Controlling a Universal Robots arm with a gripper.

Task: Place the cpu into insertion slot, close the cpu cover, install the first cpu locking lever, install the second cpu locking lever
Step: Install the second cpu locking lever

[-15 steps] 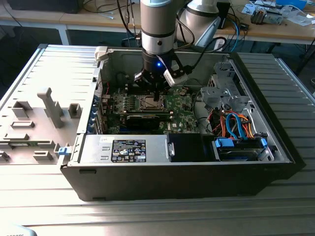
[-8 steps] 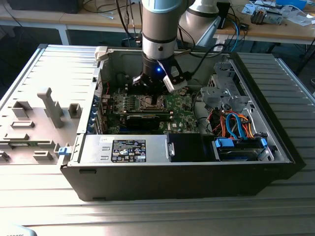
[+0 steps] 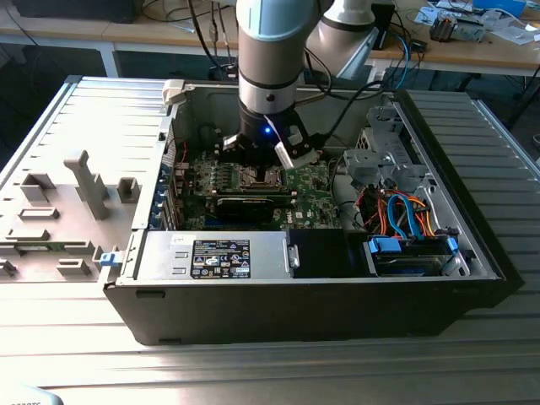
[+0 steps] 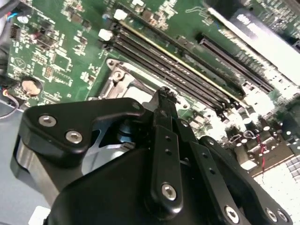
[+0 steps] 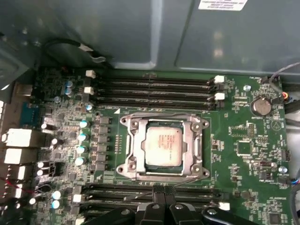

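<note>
The silvery-beige square cpu sat under the closed silver frame cpu cover, the black gripper hovering near, jaws closed on nothing.

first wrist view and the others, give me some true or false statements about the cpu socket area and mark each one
1. The cpu lies in the insertion slot. True.
2. The cpu cover stands upright, open. False: it lies flat around the chip.
3. The end effector grips the chip. False: it is beside the socket, over the memory slots.
4. The motherboard is green. True.
5. A coin cell battery sits on the board. True.
</note>
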